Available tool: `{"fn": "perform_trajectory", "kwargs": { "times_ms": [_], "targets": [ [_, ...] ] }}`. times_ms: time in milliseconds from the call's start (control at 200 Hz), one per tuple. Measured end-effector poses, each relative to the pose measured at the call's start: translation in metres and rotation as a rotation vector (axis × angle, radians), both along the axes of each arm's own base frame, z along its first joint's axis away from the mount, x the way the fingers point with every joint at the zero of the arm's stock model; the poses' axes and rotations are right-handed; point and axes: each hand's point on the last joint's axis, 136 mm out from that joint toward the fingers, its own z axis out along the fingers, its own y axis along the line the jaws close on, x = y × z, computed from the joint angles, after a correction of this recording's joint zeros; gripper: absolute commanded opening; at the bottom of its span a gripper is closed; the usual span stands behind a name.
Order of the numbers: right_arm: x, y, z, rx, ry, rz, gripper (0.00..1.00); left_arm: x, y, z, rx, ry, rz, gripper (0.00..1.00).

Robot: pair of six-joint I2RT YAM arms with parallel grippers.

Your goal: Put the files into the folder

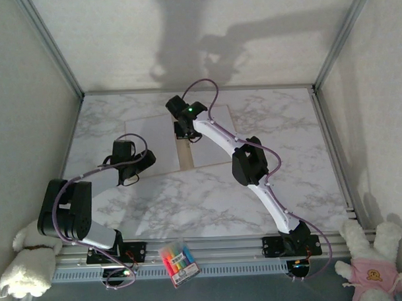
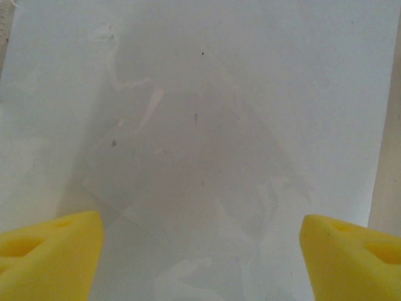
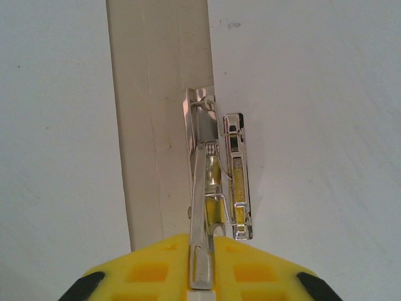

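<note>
The folder [image 1: 185, 157] lay open on the marble tabletop [image 1: 209, 203], toward its far side. The files [image 1: 154, 135] lay on both leaves, leaving a brown strip bare along the crease. The left fingers [image 2: 53, 248] were spread wide over the left-hand sheet, grasping nothing, with the folder's brown edge [image 2: 388, 182] at the right of that wrist view. The right fingers [image 3: 150, 269] were clenched on the raised lever of a metal clip [image 3: 213, 169], which stood at the crease strip [image 3: 144, 94] against the edge of the right-hand sheet [image 3: 313, 125]. A marker pack [image 1: 178, 260] lay on the near rail between the arm bases.
</note>
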Motion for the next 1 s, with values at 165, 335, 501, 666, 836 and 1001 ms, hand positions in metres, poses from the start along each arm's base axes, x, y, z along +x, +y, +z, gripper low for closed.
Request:
{"fn": "perform_trajectory", "kwargs": {
  "times_ms": [165, 335, 501, 666, 836, 1001],
  "targets": [
    [0.0000, 0.0000, 0.0000, 0.000, 0.000, 0.001, 0.13, 0.0001, 0.0001, -0.0012, 0.002, 0.003, -0.002, 0.82],
    [-0.0001, 0.0000, 0.0000, -0.004, -0.001, 0.010, 0.14, 0.0015, -0.0001, -0.0011, 0.003, 0.003, -0.002, 0.82],
    [-0.0009, 0.0011, -0.0002, -0.004, 0.001, 0.027, 0.25, 0.0015, 0.0000, -0.0019, 0.003, 0.005, -0.002, 0.82],
    [-0.0018, 0.0020, -0.0001, 0.001, 0.006, 0.030, 0.26, 0.0039, -0.0003, -0.0016, 0.003, 0.003, -0.003, 0.82],
    [-0.0017, 0.0021, 0.0032, 0.003, 0.004, 0.030, 0.25, 0.0043, -0.0003, -0.0019, 0.003, 0.004, -0.003, 0.82],
    [-0.0023, 0.0004, 0.0043, -0.002, 0.008, 0.029, 0.23, 0.0043, -0.0003, -0.0019, 0.003, 0.004, -0.003, 0.82]
  ]
}}
